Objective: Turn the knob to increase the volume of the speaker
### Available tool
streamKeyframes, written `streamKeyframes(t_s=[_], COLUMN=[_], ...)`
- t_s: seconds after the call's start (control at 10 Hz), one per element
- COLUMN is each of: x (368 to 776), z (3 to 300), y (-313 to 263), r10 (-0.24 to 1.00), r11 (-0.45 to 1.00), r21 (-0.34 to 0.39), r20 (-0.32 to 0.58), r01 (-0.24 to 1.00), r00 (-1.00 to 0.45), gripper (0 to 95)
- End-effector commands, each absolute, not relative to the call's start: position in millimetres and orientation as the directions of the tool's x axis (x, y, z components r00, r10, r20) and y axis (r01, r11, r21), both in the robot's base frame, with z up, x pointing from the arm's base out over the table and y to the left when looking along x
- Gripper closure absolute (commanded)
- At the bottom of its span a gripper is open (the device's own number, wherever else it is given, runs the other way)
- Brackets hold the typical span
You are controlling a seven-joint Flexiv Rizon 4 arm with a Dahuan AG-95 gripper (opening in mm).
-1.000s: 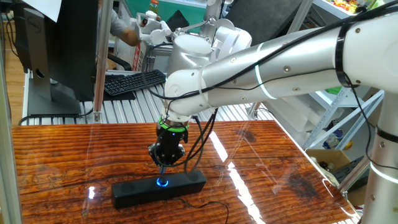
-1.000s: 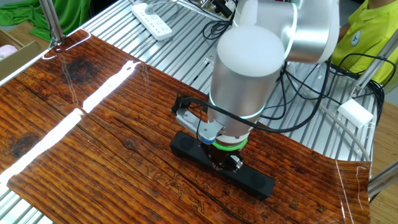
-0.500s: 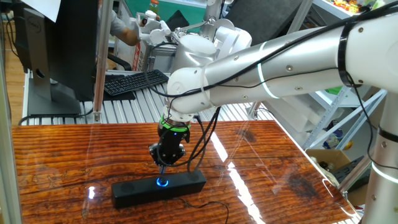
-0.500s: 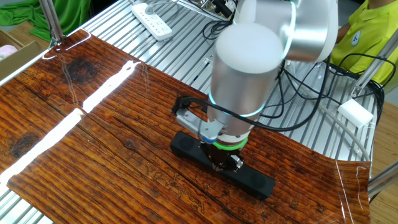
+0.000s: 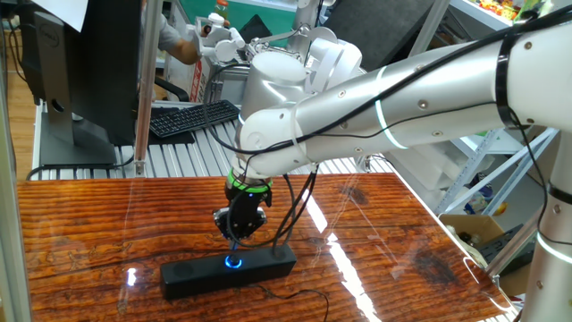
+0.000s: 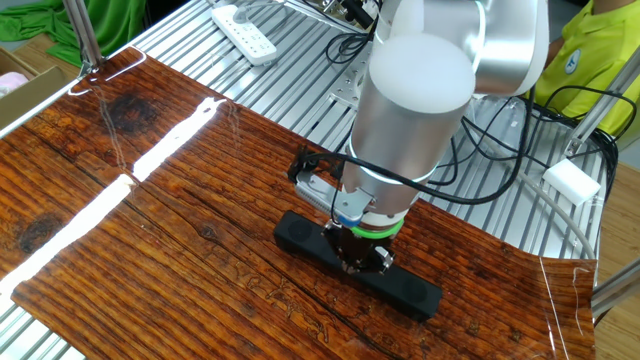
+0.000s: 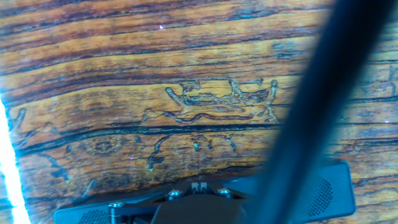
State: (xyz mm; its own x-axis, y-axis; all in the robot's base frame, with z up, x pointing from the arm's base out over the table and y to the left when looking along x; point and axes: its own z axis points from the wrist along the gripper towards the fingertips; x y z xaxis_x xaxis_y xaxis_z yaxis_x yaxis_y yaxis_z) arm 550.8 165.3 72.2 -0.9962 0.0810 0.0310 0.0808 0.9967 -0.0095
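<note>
The knob (image 5: 233, 262) glows blue at the middle of the speaker's (image 5: 228, 271) long face; the speaker lies flat on the wooden tabletop (image 5: 384, 241), near its front edge in one fixed view. The gripper (image 5: 236, 236) points straight down directly above the knob with its jaws clenched together; whether the fingertips touch the knob cannot be told. Compared with the earlier frames, the speaker and gripper occupy the same place, while the arm's upper links (image 6: 420, 110) have shifted sideways. The other fixed view shows the wrist (image 6: 365, 235) with its green ring over the speaker's middle, hiding the knob, and a white power strip (image 6: 245, 33) on the slatted surface behind. The hand view shows the speaker's end grille (image 7: 320, 186) and a dark blurred cable (image 7: 311, 112) crossing the wood grain.
</note>
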Motion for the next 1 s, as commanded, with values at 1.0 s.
streamKeyframes(t_s=[1.0], x=[537.0], z=[76.5], y=[165.5], r10=[0.056], r11=[0.998], r21=[-0.015], r20=[0.056], r01=[0.055], r00=[-0.997], gripper=[95.0])
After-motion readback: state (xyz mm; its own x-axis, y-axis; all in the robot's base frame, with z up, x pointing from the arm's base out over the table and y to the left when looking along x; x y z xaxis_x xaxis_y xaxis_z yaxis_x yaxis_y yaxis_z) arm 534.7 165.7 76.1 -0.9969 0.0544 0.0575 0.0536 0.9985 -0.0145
